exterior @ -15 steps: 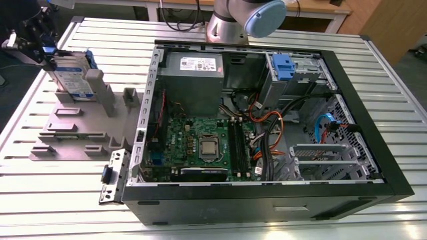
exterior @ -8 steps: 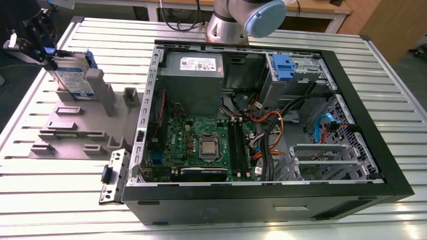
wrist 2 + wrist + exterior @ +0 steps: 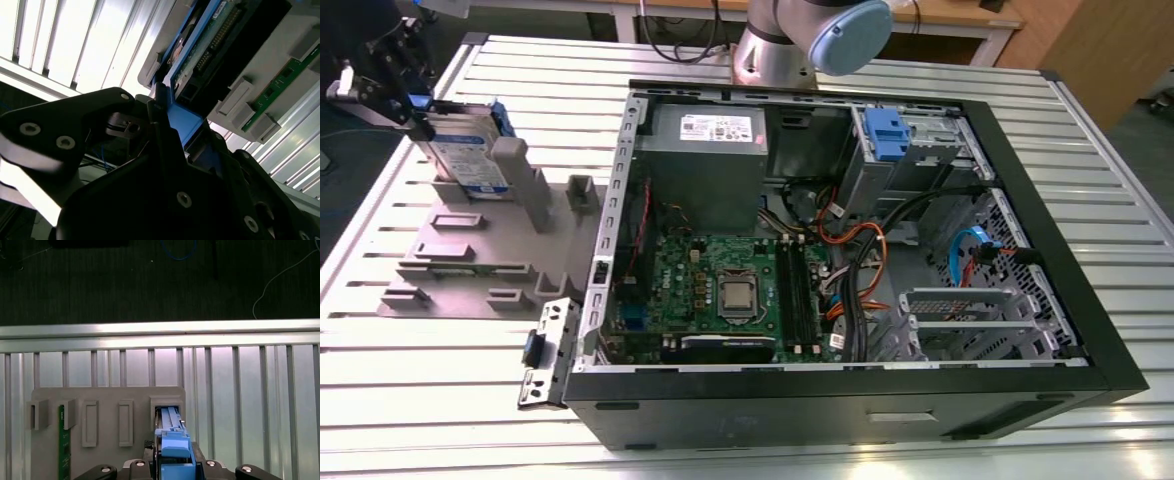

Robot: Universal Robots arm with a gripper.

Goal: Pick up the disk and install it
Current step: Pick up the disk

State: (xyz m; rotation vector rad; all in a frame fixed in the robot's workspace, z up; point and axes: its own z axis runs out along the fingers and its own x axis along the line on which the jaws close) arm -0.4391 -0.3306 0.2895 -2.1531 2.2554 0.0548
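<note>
At the upper left of the exterior view, I am watching the gripper [image 3: 419, 116] clenching the disk [image 3: 464, 155], which is standing upright in a slot of the grey fixture [image 3: 467, 270]. In the first wrist view, the jaws are pinching its blue carrier [image 3: 175, 450]. Toward the exterior view's right, the open computer case [image 3: 854, 395] is lying on the slatted table [image 3: 454, 400], with a lone blue bracket [image 3: 886, 135] sitting in its upper-right bay.
</note>
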